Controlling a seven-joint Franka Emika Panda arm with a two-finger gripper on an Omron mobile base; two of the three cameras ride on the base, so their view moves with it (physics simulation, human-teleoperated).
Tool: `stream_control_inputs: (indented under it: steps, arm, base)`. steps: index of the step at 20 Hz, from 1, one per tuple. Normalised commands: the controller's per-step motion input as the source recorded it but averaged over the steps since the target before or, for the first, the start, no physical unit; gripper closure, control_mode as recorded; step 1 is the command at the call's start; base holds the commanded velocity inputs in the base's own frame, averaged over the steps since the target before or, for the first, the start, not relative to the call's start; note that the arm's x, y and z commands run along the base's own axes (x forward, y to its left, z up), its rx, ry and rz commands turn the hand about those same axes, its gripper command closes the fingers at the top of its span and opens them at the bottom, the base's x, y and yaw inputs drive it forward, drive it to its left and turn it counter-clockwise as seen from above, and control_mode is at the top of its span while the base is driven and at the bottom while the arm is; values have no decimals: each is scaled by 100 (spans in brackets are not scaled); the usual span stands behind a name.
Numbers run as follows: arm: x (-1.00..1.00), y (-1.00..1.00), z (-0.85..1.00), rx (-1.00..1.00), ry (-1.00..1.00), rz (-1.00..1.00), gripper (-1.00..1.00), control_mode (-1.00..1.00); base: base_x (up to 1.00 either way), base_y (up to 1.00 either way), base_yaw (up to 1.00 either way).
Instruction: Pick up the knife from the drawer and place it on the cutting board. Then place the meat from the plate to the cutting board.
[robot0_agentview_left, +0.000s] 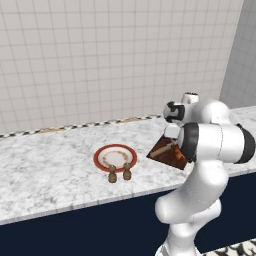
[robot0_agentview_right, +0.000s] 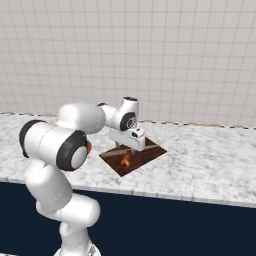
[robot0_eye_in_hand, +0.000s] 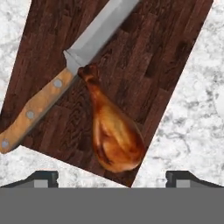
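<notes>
- Meat (robot0_eye_in_hand: 114, 138) lies on the board (robot0_eye_in_hand: 144, 57), directly below the gripper (robot0_eye_in_hand: 112, 178) and between its tips, narrow end touching the knife (robot0_eye_in_hand: 57, 85).
- Knife lies on the board too, just beyond and to one side of the gripper.
- Gripper is spread wide, pinching nothing.
- Judgement: both placements look done; next, lift clear without nudging the meat.
- Plate (robot0_agentview_left: 115, 156) sits well apart on the table (robot0_agentview_left: 45, 160).

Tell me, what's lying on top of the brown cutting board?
On the cutting board lie the knife and the meat, its thin end by the knife's handle. The board's far part is cut off in the hand view.
</notes>
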Motion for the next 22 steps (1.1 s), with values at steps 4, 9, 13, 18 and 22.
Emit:
stream_control_inputs:
  steps: [4, 9, 13, 18, 22]
  arm:
    - [-76, 0, 96, 0, -4, -10, -100, -100]
    - [-52, 28, 44, -1, -3, -11, -100, -100]
    - [0, 62, -20, -11, 0, -2, -100, -100]
    - [0, 45, -23, -12, 3, 0, -100, -100]
    - [0, 29, -12, -8, 5, 0, -100, -100]
  base:
    - [0, 0, 0]
    - [0, 0, 0]
    - [0, 0, 0]
    - [0, 0, 0]
    - [0, 0, 0]
